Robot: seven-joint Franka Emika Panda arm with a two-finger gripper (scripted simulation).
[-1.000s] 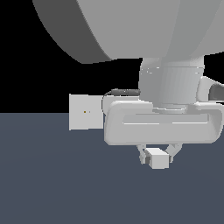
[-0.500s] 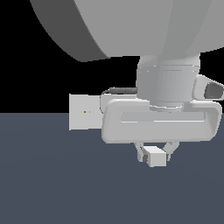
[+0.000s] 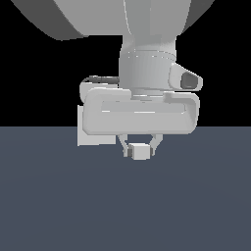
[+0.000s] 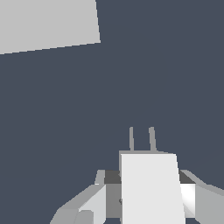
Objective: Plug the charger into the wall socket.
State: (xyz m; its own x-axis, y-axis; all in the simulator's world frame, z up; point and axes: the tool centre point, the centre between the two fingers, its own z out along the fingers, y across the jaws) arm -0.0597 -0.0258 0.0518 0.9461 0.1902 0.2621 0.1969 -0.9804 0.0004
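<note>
My gripper (image 3: pixel 140 153) is shut on the charger (image 3: pixel 141 152), a small off-white block held between the two fingers above the dark floor. In the wrist view the charger (image 4: pixel 151 188) fills the space between the fingers (image 4: pixel 89 204), and its two thin prongs (image 4: pixel 151 139) stick out ahead. The wall socket (image 3: pixel 93 139) is an upright off-white panel behind the hand at the exterior view's left. The hand hides most of it, centre dot included. In the wrist view a corner of the socket (image 4: pixel 48 22) shows well off to the side of the prongs and apart from them.
A flat dark grey-blue floor (image 3: pixel 125 206) lies under the gripper, with black background above it. The large grey arm body (image 3: pixel 147 54) fills the upper part of the exterior view.
The gripper with the charger has moved toward the exterior view's left and upward, and the hand now covers the socket's centre, which was visible before. The grip on the charger is unchanged.
</note>
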